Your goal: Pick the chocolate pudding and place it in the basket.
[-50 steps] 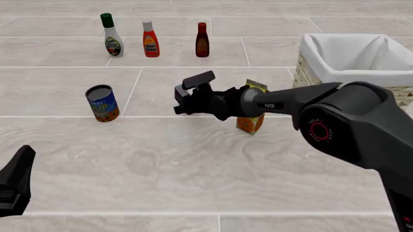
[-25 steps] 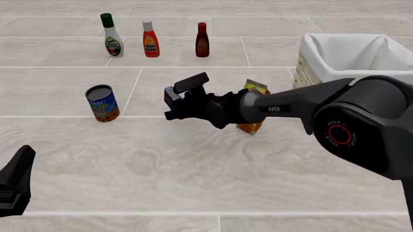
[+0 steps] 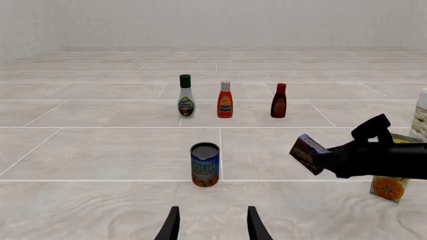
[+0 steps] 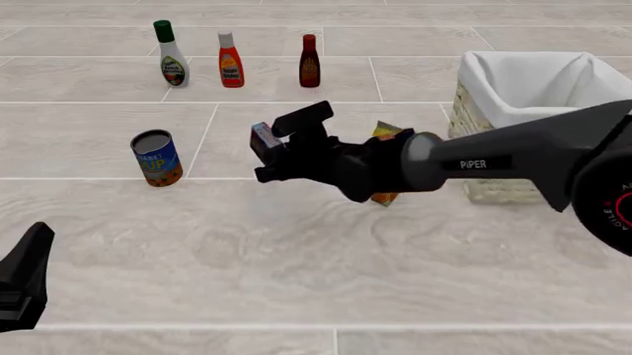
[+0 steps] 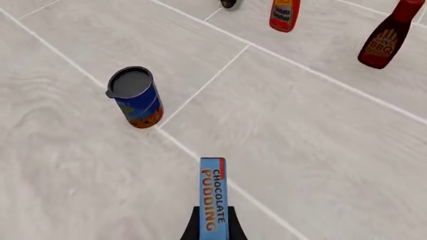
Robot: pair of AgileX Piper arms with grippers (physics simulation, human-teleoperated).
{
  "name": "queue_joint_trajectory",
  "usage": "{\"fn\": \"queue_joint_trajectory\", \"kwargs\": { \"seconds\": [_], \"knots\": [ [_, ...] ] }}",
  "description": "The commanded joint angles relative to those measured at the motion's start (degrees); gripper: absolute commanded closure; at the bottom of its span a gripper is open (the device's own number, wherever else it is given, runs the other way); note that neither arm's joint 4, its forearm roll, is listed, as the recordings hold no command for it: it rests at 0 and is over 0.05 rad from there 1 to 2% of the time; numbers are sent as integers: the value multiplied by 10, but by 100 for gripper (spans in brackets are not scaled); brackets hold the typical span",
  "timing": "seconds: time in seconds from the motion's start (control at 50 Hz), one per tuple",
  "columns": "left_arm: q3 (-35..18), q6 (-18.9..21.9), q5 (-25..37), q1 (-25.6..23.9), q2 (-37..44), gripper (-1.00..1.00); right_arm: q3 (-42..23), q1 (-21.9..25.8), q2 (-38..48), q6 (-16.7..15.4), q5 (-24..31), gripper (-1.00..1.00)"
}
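Under both your arms lies a pale tiled table (image 4: 296, 251) with thin grout lines; in the left wrist view it runs back to a plain light wall (image 3: 213, 22).

At the table's right side stands the basket (image 4: 493, 111), its white cloth folded over the rim. Your right arm (image 4: 513, 159) covers its near corner, and "PIPER" is printed on that arm. The picture's edge cuts off the basket's right side.

Your right gripper (image 4: 281, 148) is clamped on the chocolate pudding (image 4: 265, 137) and holds it clear of the table, well left of the basket, roughly midway between the can and the basket. In the right wrist view the pudding (image 5: 213, 200) shows edge-on, and you can read "CHOCOLATE PUDDING" along it.

Behind the right arm the orange juice carton (image 4: 385, 133) is mostly hidden; only its top and a bit of its base show.

Towards the left edge stands the blue-and-orange can (image 4: 157, 157); its label reads partly as "SOUP" in the left wrist view.

Along the far edge you have three bottles in a row: a green-capped one (image 4: 172, 54), a white-capped red one (image 4: 230, 60) and a dark red one (image 4: 309, 61) marked "BBQ".

Your left gripper (image 3: 212, 225) hangs over the near left corner, fingers apart with nothing between them; only their tips show.
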Motion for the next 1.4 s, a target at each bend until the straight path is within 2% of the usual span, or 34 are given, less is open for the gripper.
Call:
{"fn": "queue_joint_trajectory", "kwargs": {
  "seconds": [0.02,0.32,0.6,0.72,0.8,1.1,1.16,1.4],
  "knots": [
    [0,0,0,0,0,-100,55,15,-76,2,-5,100],
    [0,0,0,0,0,-100,90,49,-168,-8,27,100],
    [0,0,0,0,0,-100,91,50,-229,-17,70,100],
    [0,0,0,0,0,-100,90,37,-260,-23,86,100],
    [0,0,0,0,0,-100,78,9,-268,6,104,100],
    [0,0,0,0,0,-100,49,-23,-313,-5,162,100],
    [0,0,0,0,0,-100,50,-35,-323,-14,165,100],
    [0,0,0,0,0,-100,44,-76,-348,-14,189,100]
  ]
}}
